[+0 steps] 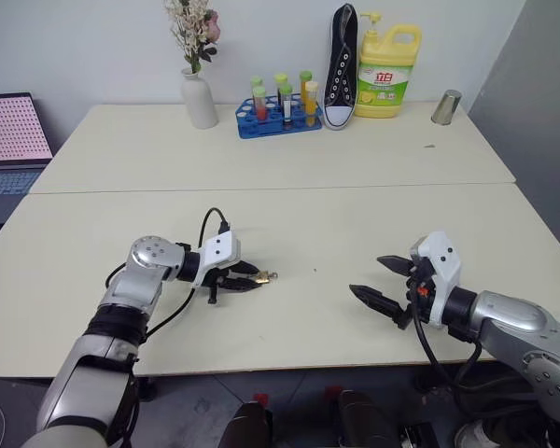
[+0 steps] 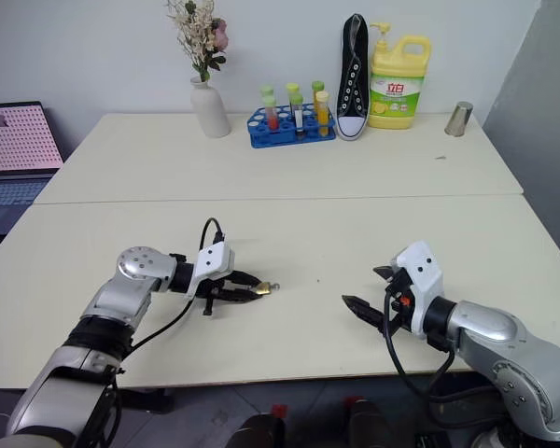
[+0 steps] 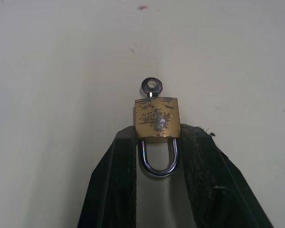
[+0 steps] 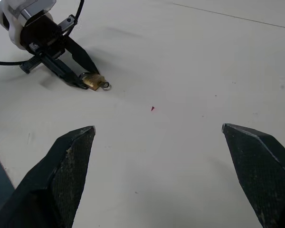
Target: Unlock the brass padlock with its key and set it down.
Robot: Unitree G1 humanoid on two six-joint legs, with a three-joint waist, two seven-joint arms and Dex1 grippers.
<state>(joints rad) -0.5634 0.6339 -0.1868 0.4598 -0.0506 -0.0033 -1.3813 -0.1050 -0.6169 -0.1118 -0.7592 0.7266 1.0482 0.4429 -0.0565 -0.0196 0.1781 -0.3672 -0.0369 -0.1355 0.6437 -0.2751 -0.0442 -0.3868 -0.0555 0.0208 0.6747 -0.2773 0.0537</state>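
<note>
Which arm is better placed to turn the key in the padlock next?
Probably the right. The left end effector is shut on the brass padlock, and the key sticks out of its free end toward the open, empty right end effector.

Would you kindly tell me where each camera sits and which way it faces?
Left and right eye views: on the head, looking forward and down over the table; both arms show.
Left wrist view: along the left gripper, shut on the brass padlock with the key in it.
Right wrist view: between the open right gripper fingers, facing the left gripper.
All share the padlock.
</note>
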